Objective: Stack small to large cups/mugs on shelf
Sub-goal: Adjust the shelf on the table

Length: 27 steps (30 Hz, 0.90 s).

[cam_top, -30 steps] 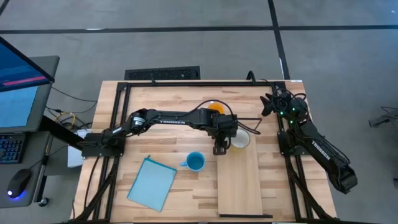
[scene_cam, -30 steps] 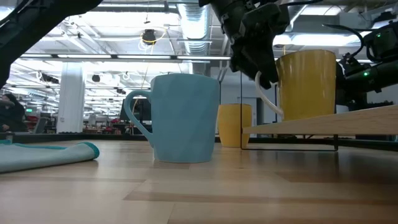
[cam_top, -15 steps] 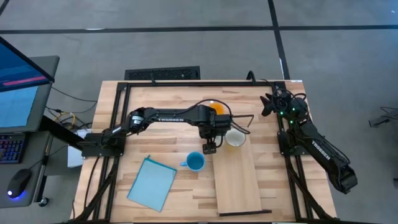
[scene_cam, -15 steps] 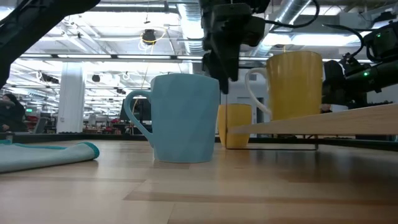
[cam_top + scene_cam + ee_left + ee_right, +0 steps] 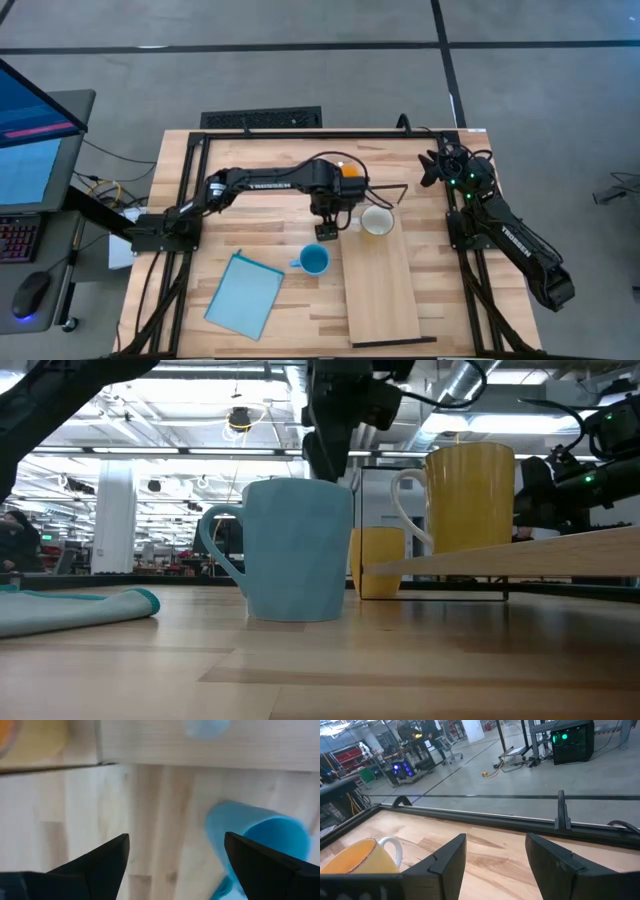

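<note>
Shelf (image 5: 382,295), the long pale board, lies on the table (image 5: 250,160) in the lower right-centre of the high frame, running from mid-table down to the bottom edge. Left of it, at lower left, a flat light-blue cloth (image 5: 245,294) rests on the wood. On the shelf's upper end stands the yellow mug (image 5: 377,220), white inside. The light-blue mug (image 5: 314,260) sits on the table just left of the shelf, and the orange mug (image 5: 349,171) shows at centre, partly under the left arm. The left gripper (image 5: 326,229) hangs just above the blue mug, its fingers (image 5: 100,862) apart and empty. The right gripper (image 5: 432,166) waits at upper right, fingers (image 5: 447,857) apart.
</note>
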Available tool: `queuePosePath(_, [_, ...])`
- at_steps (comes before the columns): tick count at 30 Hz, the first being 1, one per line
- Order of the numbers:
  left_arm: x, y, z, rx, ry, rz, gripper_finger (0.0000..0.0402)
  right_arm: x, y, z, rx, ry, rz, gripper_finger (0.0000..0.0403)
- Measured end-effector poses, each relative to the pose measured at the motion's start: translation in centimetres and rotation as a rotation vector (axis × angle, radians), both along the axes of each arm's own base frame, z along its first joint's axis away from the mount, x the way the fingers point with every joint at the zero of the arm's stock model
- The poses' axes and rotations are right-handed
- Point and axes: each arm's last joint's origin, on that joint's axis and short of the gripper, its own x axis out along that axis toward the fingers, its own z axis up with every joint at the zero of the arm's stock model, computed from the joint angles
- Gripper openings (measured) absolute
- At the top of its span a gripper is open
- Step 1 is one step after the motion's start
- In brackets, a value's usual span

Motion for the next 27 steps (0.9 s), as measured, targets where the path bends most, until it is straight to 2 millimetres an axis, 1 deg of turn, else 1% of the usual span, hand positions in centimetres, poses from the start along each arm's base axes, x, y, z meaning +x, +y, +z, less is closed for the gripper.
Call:
queuePosePath(2, [0.0,0.5,0.0,0.058,0.005,0.005,0.0318,0.0,0.0,0.0,0.001,0.001,0.001,0.0226])
queuePosePath(7, [0.5,2.4,0.0,0.206,-0.052,0.014,0.0318,0.0,0.0,0.0,0.001,0.000,0.000,0.0226])
queuePosePath(12, [0.7,4.1,0.1,0.198,-0.088,0.052,0.0318,0.0,0.0,0.0,0.001,0.000,0.000,0.0226])
queuePosePath(15, [0.9,4.4,0.1,0.180,-0.116,0.045,0.0318,0.0,0.0,0.0,0.001,0.001,0.000,0.0226])
queuePosePath(22, [1.8,4.5,0.4,0.177,-0.212,0.027,0.0318,0.0,0.0,0.0,0.001,0.001,0.000,0.0226])
queuePosePath(27, [1.9,4.5,0.4,0.144,-0.221,0.012,0.0318,0.0,0.0,0.0,0.000,0.001,0.000,0.0226])
